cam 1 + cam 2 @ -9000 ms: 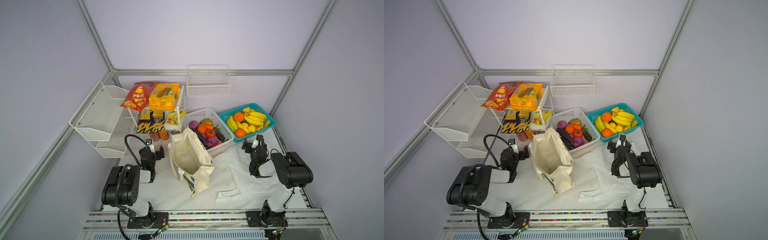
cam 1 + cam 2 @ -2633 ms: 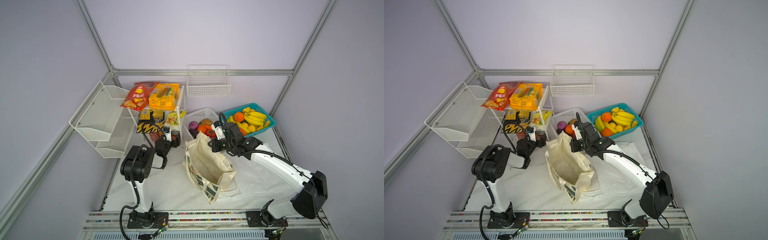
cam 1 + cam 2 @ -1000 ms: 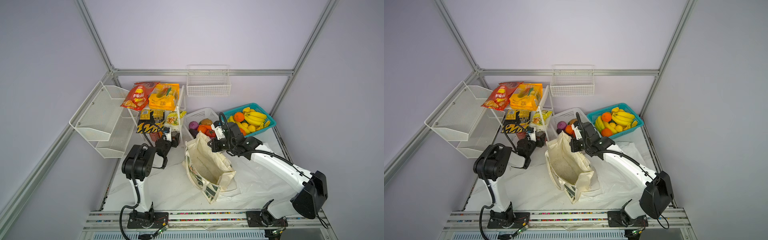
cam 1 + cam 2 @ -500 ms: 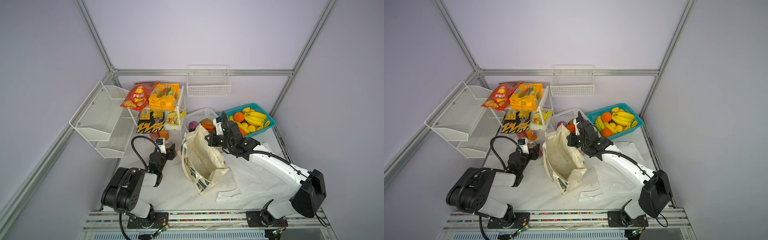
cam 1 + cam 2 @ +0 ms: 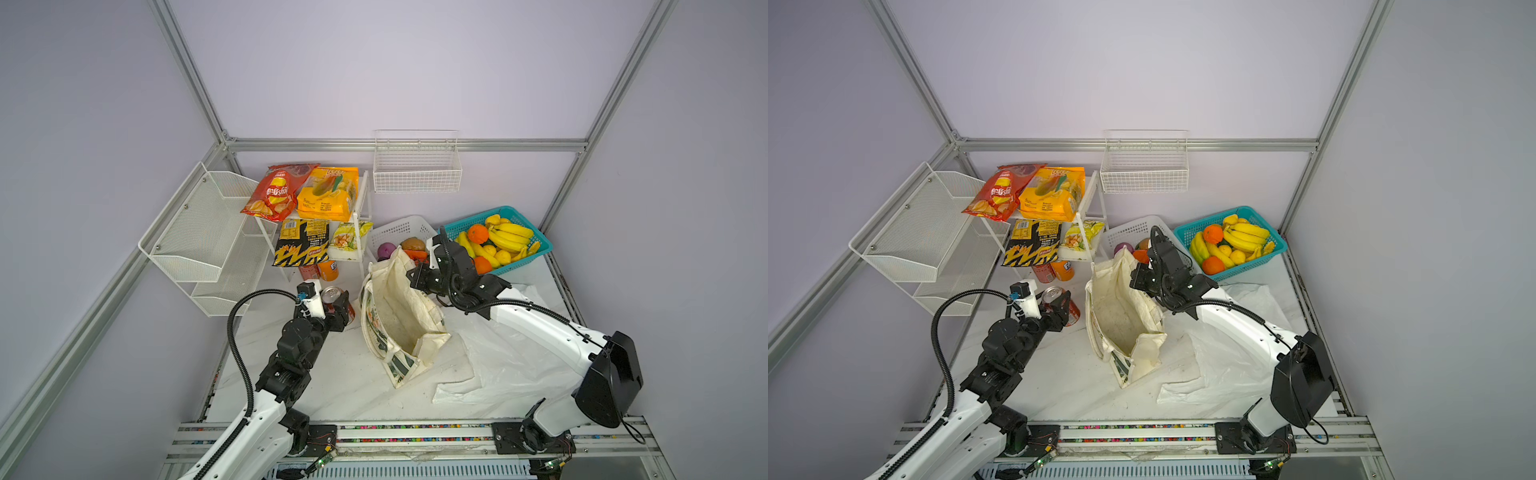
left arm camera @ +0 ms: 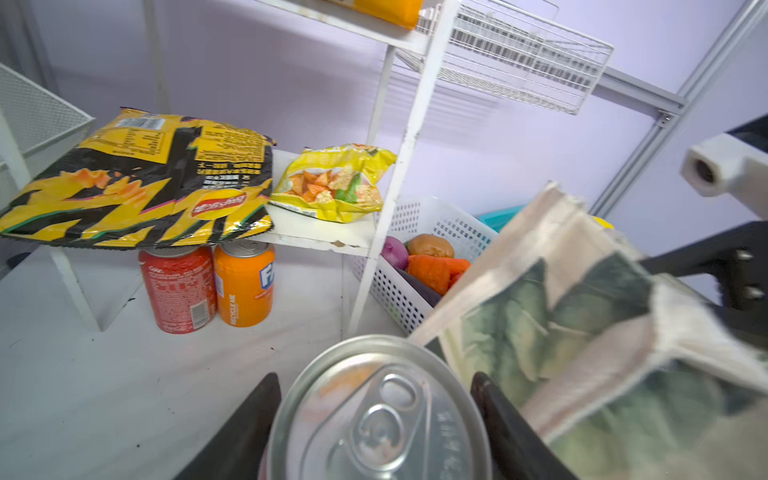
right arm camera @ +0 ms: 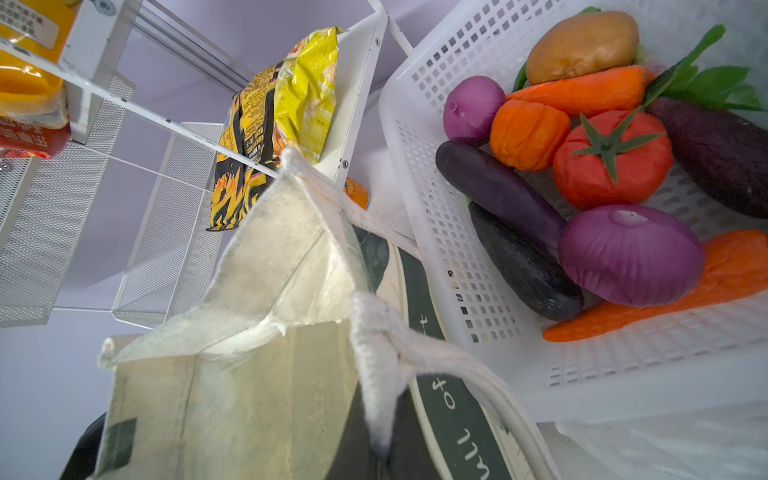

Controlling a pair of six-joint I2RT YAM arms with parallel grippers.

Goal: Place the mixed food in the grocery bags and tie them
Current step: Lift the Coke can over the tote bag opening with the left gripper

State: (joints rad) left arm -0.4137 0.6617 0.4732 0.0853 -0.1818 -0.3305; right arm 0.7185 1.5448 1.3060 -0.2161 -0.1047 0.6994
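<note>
Item: reddish-brown drink can (image 5: 332,294), clamped between the jaws of the left gripper (image 5: 335,306), just beside canvas tote (image 5: 399,320). Tote mouth open, rim pinched by right gripper (image 5: 417,277), near white lattice basket (image 5: 399,232).

Bright even light, faint shadows, bowed edges, wrist-view foregrounds blurred

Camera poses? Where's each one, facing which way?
Top views: high over the front rail, looking down at the table; both arms, left gripper, right gripper.
Left wrist: behind the left gripper, facing the shelf rack; fingers flank the drink can.
Right wrist: beside the canvas tote rim, facing the white basket; gripper barely shows.
Shared: tote in all.
</note>
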